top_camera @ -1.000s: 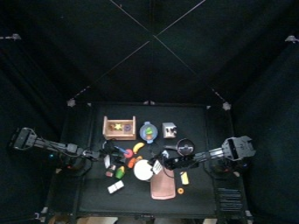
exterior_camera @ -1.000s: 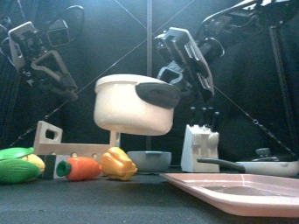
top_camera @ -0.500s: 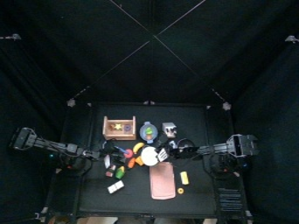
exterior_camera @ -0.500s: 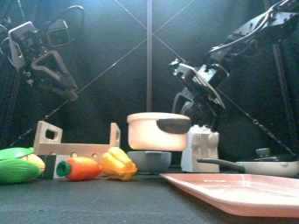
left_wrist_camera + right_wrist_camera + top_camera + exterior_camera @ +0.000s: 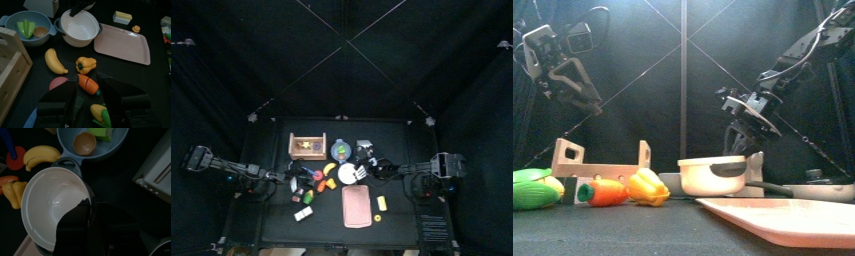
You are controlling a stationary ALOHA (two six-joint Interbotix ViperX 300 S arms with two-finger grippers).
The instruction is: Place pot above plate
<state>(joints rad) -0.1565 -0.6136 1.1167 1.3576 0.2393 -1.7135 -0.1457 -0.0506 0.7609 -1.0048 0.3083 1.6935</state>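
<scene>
The pot I handle is a white round pot (image 5: 716, 172) with dark grey handles. It rests low on the table beside the bluish bowl (image 5: 28, 27). It also shows in the top view (image 5: 354, 173), the left wrist view (image 5: 79, 27) and the right wrist view (image 5: 53, 208). My right gripper (image 5: 83, 203) is shut on its rim and hangs behind it in the front view (image 5: 747, 135). No flat white disc shows anywhere. My left gripper (image 5: 85, 97) is open and empty over an orange vegetable (image 5: 88, 84), held high at the left (image 5: 567, 75).
A pink tray (image 5: 780, 212) lies at the front right, just in front of the pot (image 5: 358, 205). A dark pan with a straight handle (image 5: 814, 187) stands right of the pot. A wooden crate (image 5: 307, 145), a banana (image 5: 52, 60) and a yellow pepper (image 5: 647, 186) lie to the left.
My right gripper has carried the white pot from a little above the table's front down and back, to the table beside the bluish bowl. The left arm has not moved.
</scene>
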